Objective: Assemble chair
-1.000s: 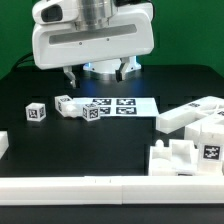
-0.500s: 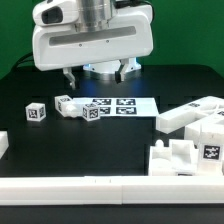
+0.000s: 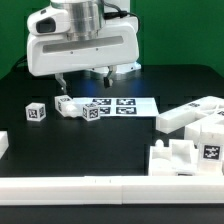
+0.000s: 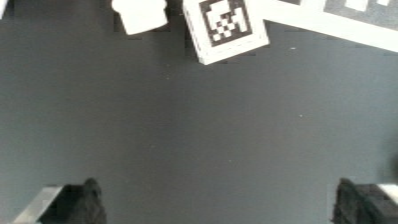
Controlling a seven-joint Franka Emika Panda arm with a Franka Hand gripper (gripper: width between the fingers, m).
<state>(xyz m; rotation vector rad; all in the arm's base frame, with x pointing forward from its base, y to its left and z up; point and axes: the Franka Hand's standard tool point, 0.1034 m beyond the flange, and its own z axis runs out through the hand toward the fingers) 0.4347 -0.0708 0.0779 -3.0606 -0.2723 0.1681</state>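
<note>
My gripper hangs open and empty above the back of the table, near the small white chair parts. Near it lie a small tagged cube, a white peg block and another tagged block. Larger white chair slabs and bars are piled at the exterior view's right, with a notched part in front. In the wrist view the two dark fingertips stand far apart over bare dark table, with a tagged white part and a white block ahead of them.
The marker board lies flat behind the small parts. A long white border rail runs along the front edge, with a short rail piece at the exterior view's left. A green wall is behind.
The arm's head has moved toward the exterior view's left and slightly down, nearer the small parts. The parts have not moved.
</note>
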